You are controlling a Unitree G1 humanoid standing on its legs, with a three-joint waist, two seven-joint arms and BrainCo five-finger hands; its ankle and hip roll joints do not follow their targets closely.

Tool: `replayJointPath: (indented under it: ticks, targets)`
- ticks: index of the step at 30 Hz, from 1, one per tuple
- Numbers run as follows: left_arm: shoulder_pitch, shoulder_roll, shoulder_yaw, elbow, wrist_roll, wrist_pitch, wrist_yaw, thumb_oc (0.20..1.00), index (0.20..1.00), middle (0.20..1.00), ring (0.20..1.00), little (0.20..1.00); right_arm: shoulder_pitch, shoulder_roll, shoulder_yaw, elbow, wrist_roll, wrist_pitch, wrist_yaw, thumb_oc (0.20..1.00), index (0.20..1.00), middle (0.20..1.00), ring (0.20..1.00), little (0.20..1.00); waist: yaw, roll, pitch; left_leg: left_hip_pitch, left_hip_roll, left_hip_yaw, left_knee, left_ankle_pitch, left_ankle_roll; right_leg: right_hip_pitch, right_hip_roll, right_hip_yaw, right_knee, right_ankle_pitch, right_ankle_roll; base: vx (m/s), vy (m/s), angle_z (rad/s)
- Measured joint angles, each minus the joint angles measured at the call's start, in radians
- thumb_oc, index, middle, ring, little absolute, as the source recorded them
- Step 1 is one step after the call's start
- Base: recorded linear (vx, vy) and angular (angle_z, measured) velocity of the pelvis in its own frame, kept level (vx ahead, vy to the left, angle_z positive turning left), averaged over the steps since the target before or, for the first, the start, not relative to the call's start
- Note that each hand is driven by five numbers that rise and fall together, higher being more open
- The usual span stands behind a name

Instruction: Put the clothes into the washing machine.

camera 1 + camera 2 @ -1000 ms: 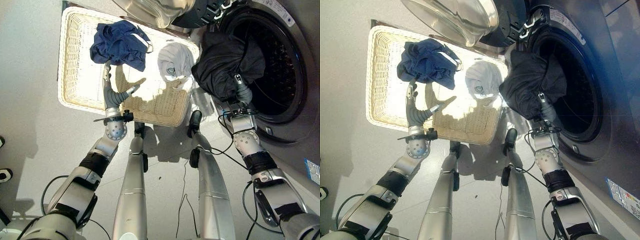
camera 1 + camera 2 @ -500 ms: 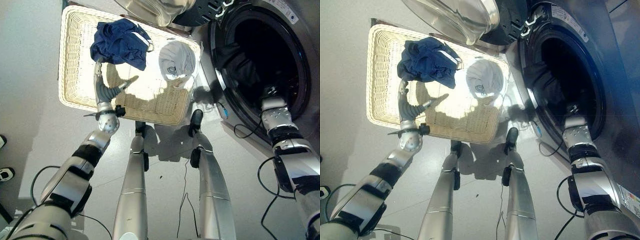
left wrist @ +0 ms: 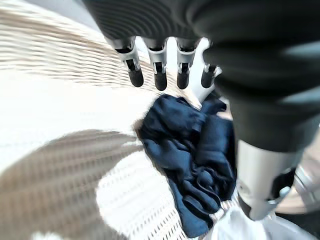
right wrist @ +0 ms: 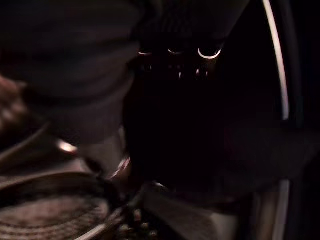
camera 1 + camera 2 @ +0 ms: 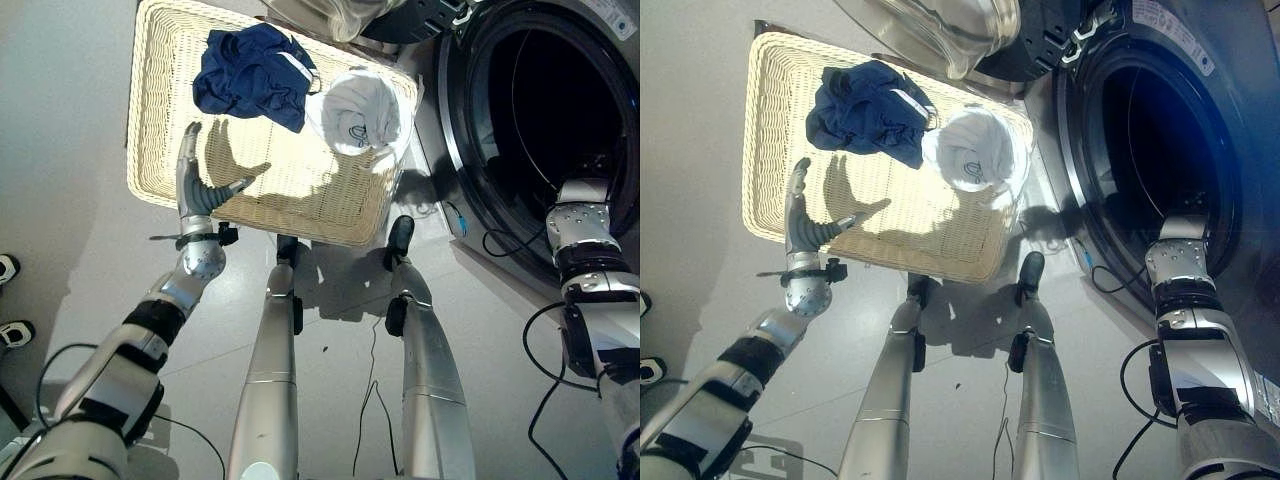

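Since a second ago the right hand has gone into the washing machine drum point(image 5: 545, 120), black garment gone inside; can't tell what those fingers are doing. Left hand point(image 5: 197, 190) hovers with fingers straight and empty over the wicker basket point(image 5: 150, 120), navy garment point(image 5: 255, 75) just past its fingertips, white one point(image 5: 362, 110) further toward the washer.

Silver-grey arms w/ black bands, robot hand point(image 5: 196, 186) dark-tipped silver fingers

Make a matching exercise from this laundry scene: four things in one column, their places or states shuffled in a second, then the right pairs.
Things:
1. navy garment
2. white garment
3. left hand
4. right hand

Places or states:
A. reaching into the washing machine drum
B. open above the wicker basket
C. at the basket's corner nearest the machine
D. crumpled in the basket beside the white one

Pairs: 1-D, 2-C, 3-B, 4-A
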Motion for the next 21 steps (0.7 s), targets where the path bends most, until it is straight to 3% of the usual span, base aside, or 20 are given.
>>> replayJointPath:
  ticks: [3, 8, 13, 21]
  targets:
    - [-0.121, 0.019, -0.057, 0.018, 0.091, 0.075, 0.041, 1.000, 1.000, 1.000, 1.000, 1.000, -0.012, -0.019, 0.081, 0.047, -0.086, 0.167, 0.018, 1.000, 1.000, 1.000, 1.000, 1.000, -0.010, 0.000, 0.000, -0.001, -0.006, -0.003, 0.004, 0.002, 0.003, 0.004, -0.005, -0.001, -0.001, -0.001, 0.007, 0.00, 0.005, 0.03]
    - [-0.269, 0.034, -0.159, 0.082, 0.149, 0.162, 0.058, 1.000, 1.000, 1.000, 1.000, 1.000, -0.045, -0.022, 0.182, 0.090, -0.187, 0.297, 0.021, 1.000, 1.000, 1.000, 1.000, 1.000, -0.034, -0.001, 0.000, -0.008, -0.007, -0.007, 0.002, 0.003, 0.004, 0.003, -0.006, -0.005, -0.010, 0.000, 0.009, 0.00, 0.000, 0.00]
    - [-0.350, 0.018, -0.201, 0.117, 0.151, 0.216, 0.055, 1.000, 1.000, 1.000, 1.000, 1.000, -0.050, -0.020, 0.222, 0.080, -0.236, 0.349, 0.006, 1.000, 1.000, 1.000, 1.000, 1.000, -0.055, -0.002, -0.001, -0.024, -0.008, -0.012, 0.003, 0.002, 0.004, -0.006, -0.007, -0.008, -0.017, 0.004, 0.007, 0.00, 0.002, 0.01]
    - [-0.414, 0.004, -0.229, 0.241, 0.149, 0.286, 0.006, 1.000, 1.000, 1.000, 1.000, 1.000, -0.082, -0.004, 0.264, 0.076, -0.311, 0.347, 0.012, 1.000, 1.000, 1.000, 1.000, 1.000, -0.096, -0.012, -0.005, -0.060, -0.009, -0.011, 0.003, 0.003, 0.006, -0.034, -0.006, -0.004, -0.032, 0.010, 0.017, 0.00, 0.016, 0.00]
